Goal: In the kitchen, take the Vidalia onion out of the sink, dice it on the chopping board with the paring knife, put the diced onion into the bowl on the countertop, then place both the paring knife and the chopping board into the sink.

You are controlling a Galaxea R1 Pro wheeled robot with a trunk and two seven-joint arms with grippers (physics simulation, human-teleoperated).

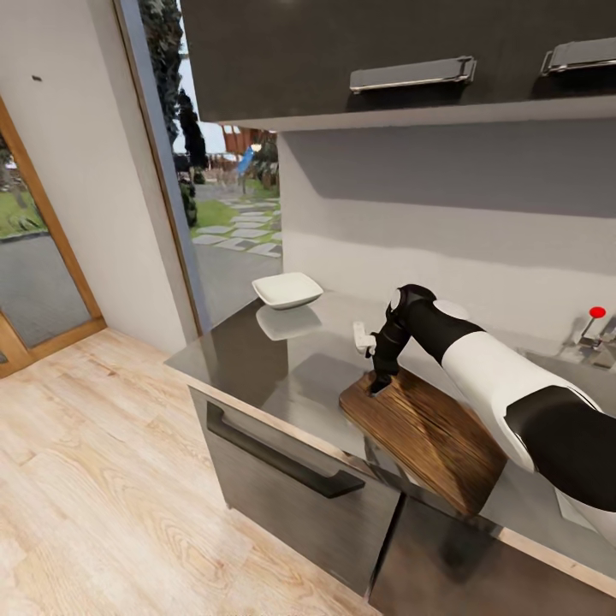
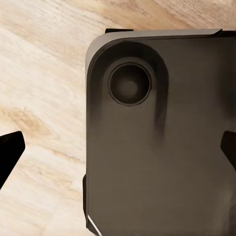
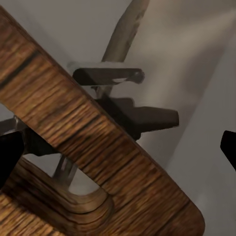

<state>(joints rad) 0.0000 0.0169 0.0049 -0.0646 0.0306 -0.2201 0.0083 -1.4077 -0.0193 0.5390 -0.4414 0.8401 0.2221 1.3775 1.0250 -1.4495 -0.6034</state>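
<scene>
Chopping board [image 1: 428,436] on countertop [image 1: 282,359], right end effector [image 1: 376,385] at its handle end

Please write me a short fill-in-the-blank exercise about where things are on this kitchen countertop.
1. The right claw is down at the handle-slot end of the ____.
2. The white bowl sits near the countertop end closest to the ____.
3. The knob on the tap is coloured ____.
4. The chopping board overhangs the countertop's ____ edge.

Missing words: chopping board; window; red; front
</scene>
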